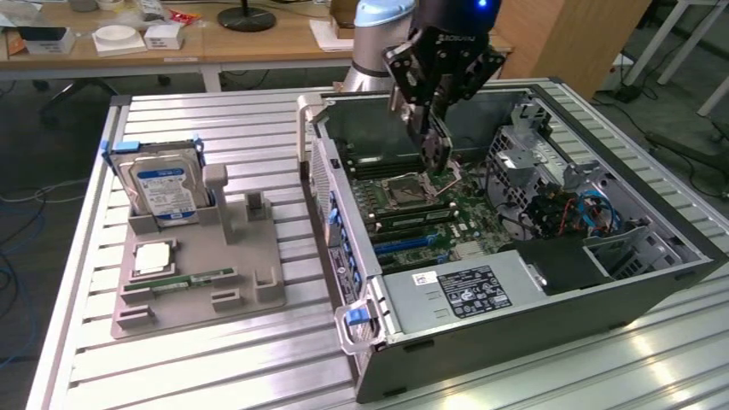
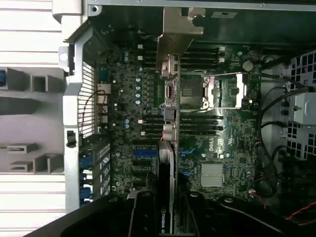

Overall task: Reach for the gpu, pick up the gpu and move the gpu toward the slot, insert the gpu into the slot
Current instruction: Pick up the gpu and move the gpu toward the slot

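Wooden desks stand behind a slatted aluminium surface (image 1: 228, 128) that carries an open tower case (image 1: 513, 333) lying on its side. The gpu (image 1: 438, 155) hangs edge-down in the hand (image 1: 436, 137), which is closed on its flat faces. It hangs over the green motherboard (image 1: 456, 213) beside the square processor socket (image 1: 408, 184). The blue slot (image 1: 401, 244) lies toward six o'clock of it in the exterior view.

The card looks thin, stiff and light, and likely fragile with its bare circuitry. Gripping the faces near one long edge suits it, leaving the tan metal bracket (image 2: 177, 29) free. At nine o'clock of the case, a grey moulded holder (image 1: 217, 256) props a hard drive (image 1: 160, 184).
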### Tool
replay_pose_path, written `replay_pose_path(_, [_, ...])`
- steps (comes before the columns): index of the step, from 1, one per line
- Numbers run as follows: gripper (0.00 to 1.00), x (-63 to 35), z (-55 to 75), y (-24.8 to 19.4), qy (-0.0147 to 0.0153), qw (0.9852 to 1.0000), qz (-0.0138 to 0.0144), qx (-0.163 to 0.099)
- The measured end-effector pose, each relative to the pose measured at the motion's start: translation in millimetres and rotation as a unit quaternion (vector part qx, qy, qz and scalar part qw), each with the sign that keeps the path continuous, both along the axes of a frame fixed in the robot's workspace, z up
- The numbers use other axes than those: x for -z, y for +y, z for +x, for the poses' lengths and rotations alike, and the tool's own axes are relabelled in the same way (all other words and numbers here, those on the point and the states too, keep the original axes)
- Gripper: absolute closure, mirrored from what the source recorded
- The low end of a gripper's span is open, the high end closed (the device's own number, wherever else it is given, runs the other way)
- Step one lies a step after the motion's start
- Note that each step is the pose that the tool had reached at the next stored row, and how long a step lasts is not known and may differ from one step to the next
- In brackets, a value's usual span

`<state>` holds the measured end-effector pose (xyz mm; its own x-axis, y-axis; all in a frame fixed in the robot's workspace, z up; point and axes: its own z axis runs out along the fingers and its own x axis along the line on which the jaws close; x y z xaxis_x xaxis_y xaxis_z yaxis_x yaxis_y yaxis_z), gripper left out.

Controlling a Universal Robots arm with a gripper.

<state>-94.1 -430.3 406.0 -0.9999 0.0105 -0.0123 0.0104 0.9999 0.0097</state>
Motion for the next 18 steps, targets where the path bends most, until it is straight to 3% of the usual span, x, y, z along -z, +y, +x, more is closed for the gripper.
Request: replay_pose_path(18, [0.74,1.8,63.6,0.0,0.0,1.0,0.0,0.0])
